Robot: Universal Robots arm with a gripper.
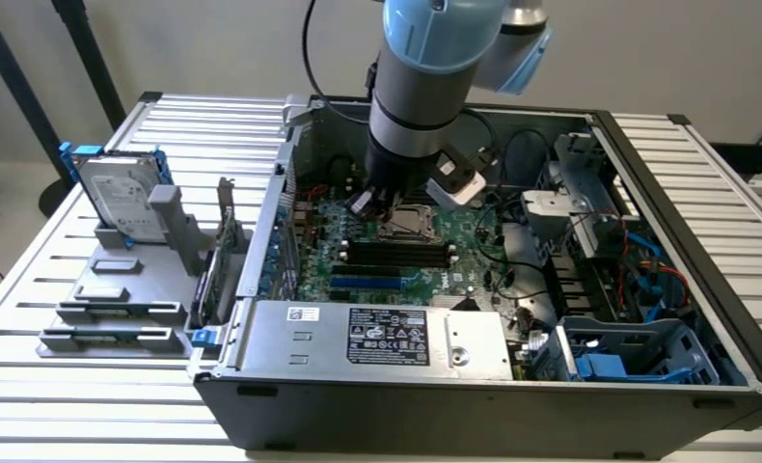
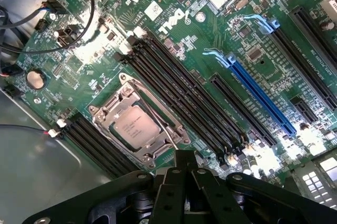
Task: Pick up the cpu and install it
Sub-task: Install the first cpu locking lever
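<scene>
My gripper [image 2: 185,174] is closed and holds nothing, hovering just above the motherboard [image 2: 210,39] inside the open computer case [image 1: 690,289]. The cpu [image 2: 134,126] already sits in its socket [image 2: 138,124], metal frame around it, beside the black memory slots [image 2: 179,97]. Seating looks flat, so placement appears done.

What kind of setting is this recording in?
Probably a lab or test bench for computer assembly: an open desktop case lies on a slatted metal table, its motherboard exposed, with a grey parts fixture holding a hard drive beside it.
</scene>
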